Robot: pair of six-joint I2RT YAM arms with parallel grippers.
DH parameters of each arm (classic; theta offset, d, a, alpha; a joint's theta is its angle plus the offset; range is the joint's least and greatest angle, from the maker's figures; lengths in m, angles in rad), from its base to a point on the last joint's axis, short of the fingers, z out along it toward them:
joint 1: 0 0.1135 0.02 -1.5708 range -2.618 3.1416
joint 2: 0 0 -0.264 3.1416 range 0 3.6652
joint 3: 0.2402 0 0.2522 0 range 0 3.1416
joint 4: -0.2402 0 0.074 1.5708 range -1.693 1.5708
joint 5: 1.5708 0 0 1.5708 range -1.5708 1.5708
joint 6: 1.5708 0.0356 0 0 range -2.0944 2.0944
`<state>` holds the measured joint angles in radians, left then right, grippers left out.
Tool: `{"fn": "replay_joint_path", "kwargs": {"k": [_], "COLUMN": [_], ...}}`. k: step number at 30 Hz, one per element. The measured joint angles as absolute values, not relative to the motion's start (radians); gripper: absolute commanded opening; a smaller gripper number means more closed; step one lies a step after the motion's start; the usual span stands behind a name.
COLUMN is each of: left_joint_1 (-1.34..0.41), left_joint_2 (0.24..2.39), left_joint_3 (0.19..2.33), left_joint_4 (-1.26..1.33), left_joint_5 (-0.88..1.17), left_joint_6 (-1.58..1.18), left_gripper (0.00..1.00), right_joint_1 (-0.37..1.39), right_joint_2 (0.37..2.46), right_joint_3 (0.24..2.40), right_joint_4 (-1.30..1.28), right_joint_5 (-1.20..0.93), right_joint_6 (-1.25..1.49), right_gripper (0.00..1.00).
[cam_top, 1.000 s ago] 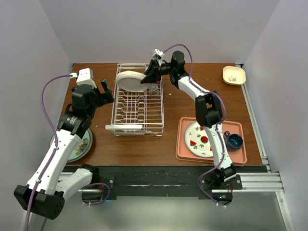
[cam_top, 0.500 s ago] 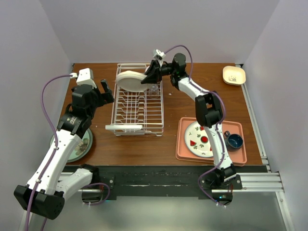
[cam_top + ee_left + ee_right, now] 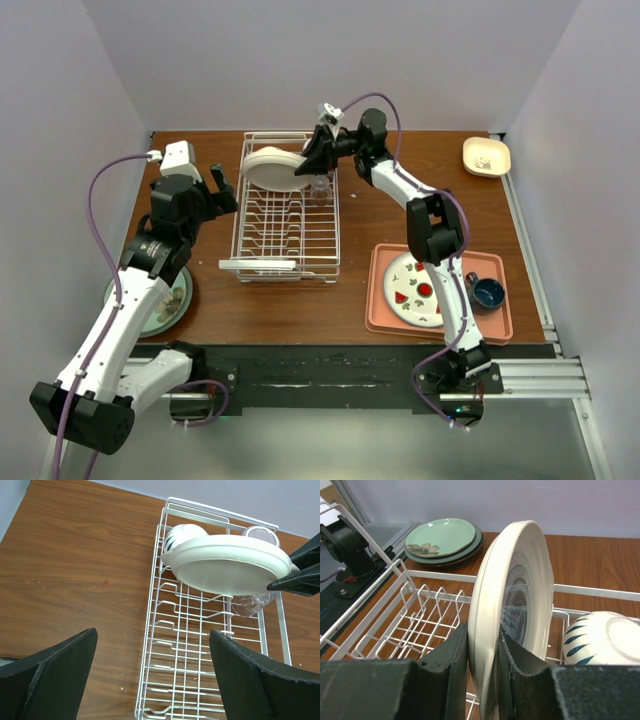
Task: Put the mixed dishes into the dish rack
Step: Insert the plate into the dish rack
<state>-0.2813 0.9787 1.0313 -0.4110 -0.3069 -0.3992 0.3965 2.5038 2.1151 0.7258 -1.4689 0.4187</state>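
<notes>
Almost nothing has changed: the right claw (image 3: 303,163) still pinches the cream plate (image 3: 268,168) on edge over the rack's (image 3: 285,235) far end, beside a bowl (image 3: 600,637). The left claw (image 3: 224,188) stays spread wide, left of the rack.

Cream plate (image 3: 525,580) upright in the right pincer (image 3: 484,645) over the dish rack (image 3: 445,575), white bowl (image 3: 600,640) just beside it
</notes>
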Motion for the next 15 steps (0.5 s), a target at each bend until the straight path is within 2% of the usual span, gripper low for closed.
{"fn": "replay_joint_path", "kwargs": {"k": [4,7,10,12,13,15], "left_joint_1": [-0.281,-0.281,-0.281,-0.281,-0.281,-0.281], "left_joint_2": [0.979,0.982,0.987,0.990,0.991,0.991], "left_joint_3": [1.031,1.031,1.031,1.031,1.031,1.031], "left_joint_4": [-0.410,-0.408,-0.406,-0.406,-0.406,-0.406], "left_joint_5": [-0.307,-0.307,-0.306,-0.305,-0.304,-0.303], "left_joint_6": [-0.399,-0.399,-0.399,-0.399,-0.399,-0.399], "left_gripper": [0.99,0.99,0.99,0.99,0.99,0.99], "right_joint_1": [0.397,0.398,0.399,0.400,0.402,0.403], "right_joint_2": [2.505,2.513,2.521,2.534,2.540,2.546], "right_joint_3": [2.120,2.133,2.149,2.171,2.180,2.194], "right_joint_4": [0.720,0.709,0.696,0.688,0.682,0.677], "right_joint_5": [-1.468,-1.465,-1.454,-1.452,-1.448,-1.443], "right_joint_6": [0.419,0.422,0.427,0.431,0.433,0.436], "right_gripper": [0.01,0.15,0.25,0.27,0.36,0.42]}}
